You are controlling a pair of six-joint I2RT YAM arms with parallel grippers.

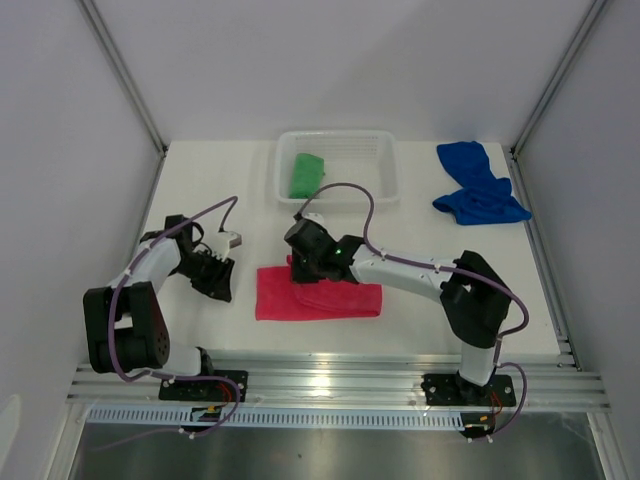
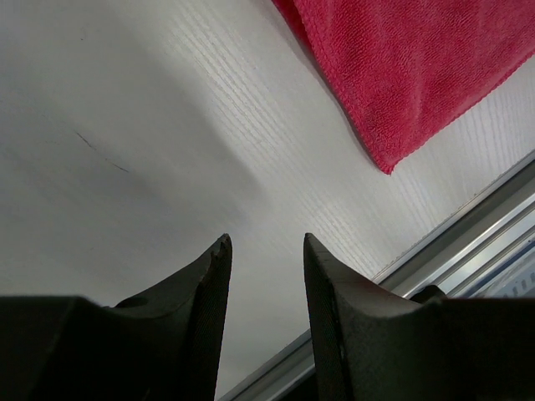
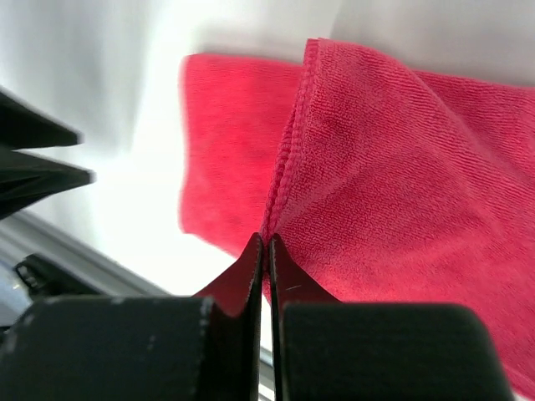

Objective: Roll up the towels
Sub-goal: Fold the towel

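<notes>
The pink-red towel (image 1: 318, 297) lies near the table's front, with its top layer folded over. My right gripper (image 1: 300, 266) is shut on the hemmed edge of that layer (image 3: 288, 159), at the towel's upper left. The lower layer (image 3: 221, 150) spreads flat beyond it. My left gripper (image 1: 218, 277) hovers open and empty over bare table, left of the towel, whose corner (image 2: 393, 83) shows in the left wrist view. A rolled green towel (image 1: 306, 173) sits in the white basket (image 1: 385, 170). The blue towel (image 1: 478, 186) lies crumpled at the back right.
A metal rail (image 1: 340, 380) runs along the table's front edge, close to the left gripper (image 2: 266, 246). White walls enclose the table on three sides.
</notes>
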